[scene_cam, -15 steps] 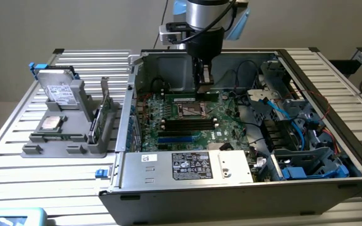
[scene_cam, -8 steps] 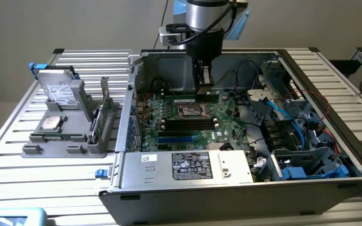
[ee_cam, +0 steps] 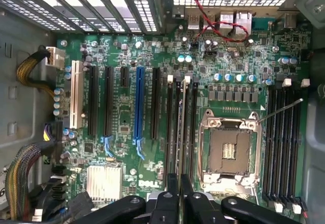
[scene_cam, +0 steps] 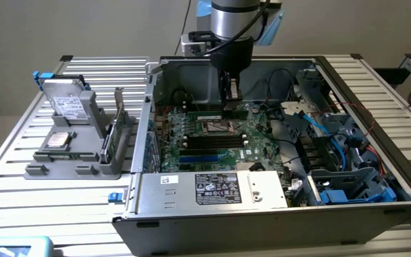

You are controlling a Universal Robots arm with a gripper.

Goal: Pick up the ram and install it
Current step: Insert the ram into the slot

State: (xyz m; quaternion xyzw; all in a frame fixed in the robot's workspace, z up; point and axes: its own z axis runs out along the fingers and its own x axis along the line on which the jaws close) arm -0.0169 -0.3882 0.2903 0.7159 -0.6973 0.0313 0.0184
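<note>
**Ext. view**, upper centre: gripper [scene_cam: 231, 103], jaws narrow, clamps the ram [scene_cam: 207, 116] low inside the PC case [scene_cam: 213, 230] on the bench [scene_cam: 20, 203]. **Wrist view**, bottom centre: gripper [ee_cam: 179, 186]. Ram [ee_cam: 180, 132] seen edge-on, mid-frame, over the DIMM slots [ee_cam: 193, 117] beside the CPU socket [ee_cam: 229, 148].

Exterior high, oblique; wrist straight down — motherboard [ee_cam: 122, 117] shared.

wall [scene_cam: 84, 27]: plain beige | table [scene_cam: 55, 209]: slatted aluminium | light: even
</note>
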